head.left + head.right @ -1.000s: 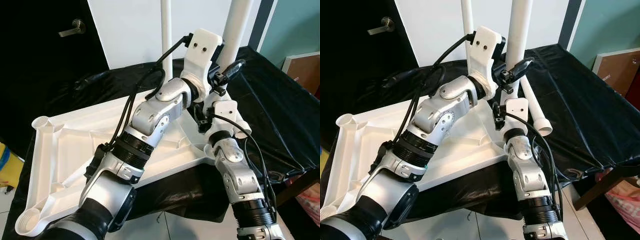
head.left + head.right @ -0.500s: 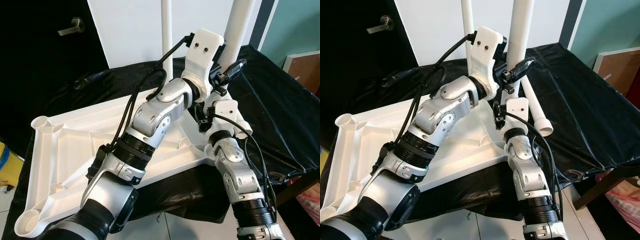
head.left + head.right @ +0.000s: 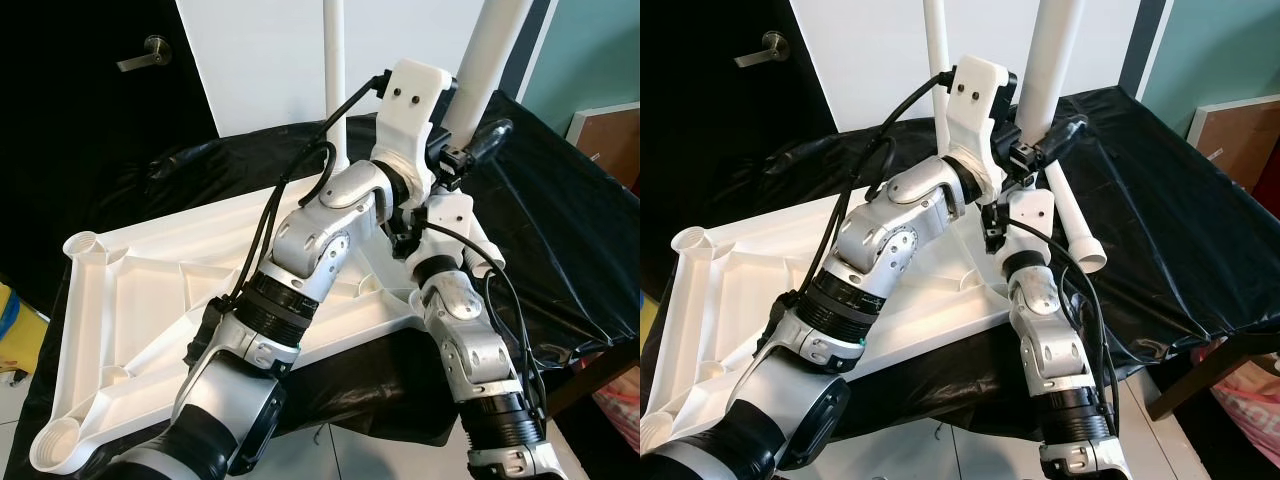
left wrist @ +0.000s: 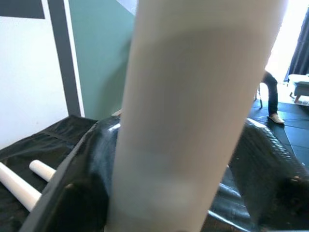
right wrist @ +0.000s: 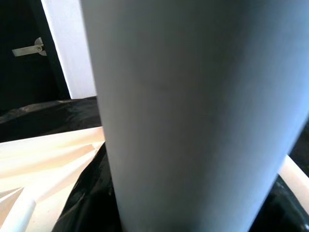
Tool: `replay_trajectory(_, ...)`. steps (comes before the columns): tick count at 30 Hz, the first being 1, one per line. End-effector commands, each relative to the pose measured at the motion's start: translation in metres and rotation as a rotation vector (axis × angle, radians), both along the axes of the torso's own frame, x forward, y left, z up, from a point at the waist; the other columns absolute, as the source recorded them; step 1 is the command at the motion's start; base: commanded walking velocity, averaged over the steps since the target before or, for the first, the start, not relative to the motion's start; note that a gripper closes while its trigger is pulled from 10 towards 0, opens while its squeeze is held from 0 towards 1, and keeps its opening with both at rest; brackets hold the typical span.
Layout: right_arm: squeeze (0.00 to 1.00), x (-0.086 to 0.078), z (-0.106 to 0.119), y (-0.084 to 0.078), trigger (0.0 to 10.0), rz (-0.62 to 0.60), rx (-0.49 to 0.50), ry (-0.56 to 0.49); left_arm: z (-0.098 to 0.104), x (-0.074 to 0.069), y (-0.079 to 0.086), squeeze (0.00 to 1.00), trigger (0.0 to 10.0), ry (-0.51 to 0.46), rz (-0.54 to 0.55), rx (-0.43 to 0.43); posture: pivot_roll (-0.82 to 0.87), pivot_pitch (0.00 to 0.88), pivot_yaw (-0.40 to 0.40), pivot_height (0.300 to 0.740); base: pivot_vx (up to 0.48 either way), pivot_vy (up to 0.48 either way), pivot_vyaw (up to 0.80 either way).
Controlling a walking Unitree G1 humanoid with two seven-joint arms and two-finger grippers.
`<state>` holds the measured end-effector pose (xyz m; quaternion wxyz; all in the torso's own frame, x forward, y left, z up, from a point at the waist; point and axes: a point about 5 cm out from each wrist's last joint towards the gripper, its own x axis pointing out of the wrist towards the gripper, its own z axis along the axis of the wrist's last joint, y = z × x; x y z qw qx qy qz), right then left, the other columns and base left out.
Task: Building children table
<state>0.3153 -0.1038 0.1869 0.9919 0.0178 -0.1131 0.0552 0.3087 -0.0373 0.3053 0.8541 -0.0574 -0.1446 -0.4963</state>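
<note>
Two grippers, left (image 3: 452, 112) and right (image 3: 470, 150), are clamping one tilted leg (image 3: 487, 50) | tabletop (image 3: 120, 300) is lying upside-down, overhanging near table (image 3: 560, 230) edge | two legs (image 3: 1075, 225) far right.

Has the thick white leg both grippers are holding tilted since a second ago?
Yes. The thick leg now leans right at its top, away from the thin upright leg beside it.

The white plastic tabletop (image 3: 130, 300) lies upside down on black sheeting — ribbed underside up, round sockets at its corners. Two white tube legs (image 3: 334, 70) (image 3: 1052, 60) stand upright at its right end (the thicker-looking one slightly tilted), and spare legs (image 3: 1077, 225) lie flat beside it.
</note>
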Motion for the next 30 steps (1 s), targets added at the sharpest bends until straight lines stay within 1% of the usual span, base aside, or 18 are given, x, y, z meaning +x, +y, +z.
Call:
replay_trajectory(1, 0.00, 0.000, 0.003, 0.000, 10.0, -0.005, 0.033, -0.003, -0.003, -0.008, -0.001, 0.00, 10.0, -0.043, -0.095, 0.021, -0.20, 0.004, 0.067, 0.740, 0.000, 0.000, 0.00)
replay_trajectory(2, 0.00, 0.000, 0.003, 0.000, 10.0, -0.005, 0.033, -0.003, -0.003, -0.008, -0.001, 0.00, 10.0, -0.043, -0.095, 0.021, -0.20, 0.004, 0.067, 0.740, 0.000, 0.000, 0.00)
replay_trajectory(4, 0.00, 0.000, 0.001, -0.004, 10.0, -0.023, 0.064, 0.011, -0.004, -0.008, 0.005, 0.00, 10.0, -0.052, -0.078, -0.022, -0.20, 0.004, 0.066, 0.740, 0.000, 0.000, 0.00)
replay_trajectory(7, 0.00, 0.000, 0.001, -0.005, 10.0, -0.030, 0.074, 0.016, -0.004, -0.008, 0.009, 0.00, 10.0, -0.054, -0.062, -0.040, -0.20, 0.004, 0.066, 0.740, 0.000, 0.000, 0.00)
replay_trajectory(10, 0.00, 0.000, -0.001, -0.010, 10.0, -0.046, 0.101, 0.031, -0.006, -0.004, 0.024, 0.00, 10.0, -0.075, 0.016, -0.101, -0.20, 0.010, 0.065, 0.740, 0.000, 0.000, 0.00)
replay_trajectory(13, 0.00, 0.000, -0.002, -0.012, 10.0, -0.059, 0.102, 0.032, -0.004, -0.003, 0.036, 0.00, 10.0, -0.100, 0.074, -0.159, -0.20, 0.015, 0.064, 0.740, 0.000, 0.000, 0.00)
replay_trajectory(16, 0.00, -0.001, -0.004, -0.014, 10.0, -0.070, 0.098, 0.035, -0.004, -0.001, 0.046, 0.00, 10.0, -0.082, 0.108, -0.208, -0.20, 0.022, 0.064, 0.740, 0.000, 0.000, 0.00)
replay_trajectory(18, 0.00, -0.003, -0.007, -0.015, 10.0, -0.074, 0.098, 0.044, -0.007, -0.002, 0.053, 0.00, 10.0, -0.084, 0.114, -0.216, -0.20, 0.023, 0.064, 0.740, 0.000, 0.000, 0.00)
replay_trajectory(19, 0.00, -0.003, -0.007, -0.015, 10.0, -0.074, 0.098, 0.044, -0.007, -0.002, 0.053, 0.00, 10.0, -0.084, 0.114, -0.216, -0.20, 0.023, 0.064, 0.740, 0.000, 0.000, 0.00)
replay_trajectory(21, 0.00, -0.006, -0.011, -0.017, 10.0, -0.070, 0.104, 0.063, -0.015, -0.005, 0.063, 0.00, 10.0, -0.086, 0.125, -0.218, -0.20, 0.028, 0.063, 0.740, 0.000, 0.000, 0.00)
replay_trajectory(23, 0.00, -0.006, -0.011, -0.017, 10.0, -0.070, 0.104, 0.063, -0.015, -0.005, 0.063, 0.00, 10.0, -0.086, 0.125, -0.218, -0.20, 0.028, 0.063, 0.740, 0.000, 0.000, 0.00)
replay_trajectory(28, 0.00, -0.012, -0.023, -0.020, 10.0, -0.032, 0.110, 0.124, -0.041, -0.009, 0.080, 0.00, 10.0, -0.040, 0.171, -0.176, -0.20, 0.037, 0.059, 0.740, 0.000, 0.000, 0.00)
replay_trajectory(30, 0.00, -0.013, -0.024, -0.020, 10.0, -0.027, 0.110, 0.131, -0.045, -0.009, 0.082, 0.00, 10.0, -0.039, 0.183, -0.161, -0.20, 0.037, 0.059, 0.740, 0.000, 0.000, 0.00)
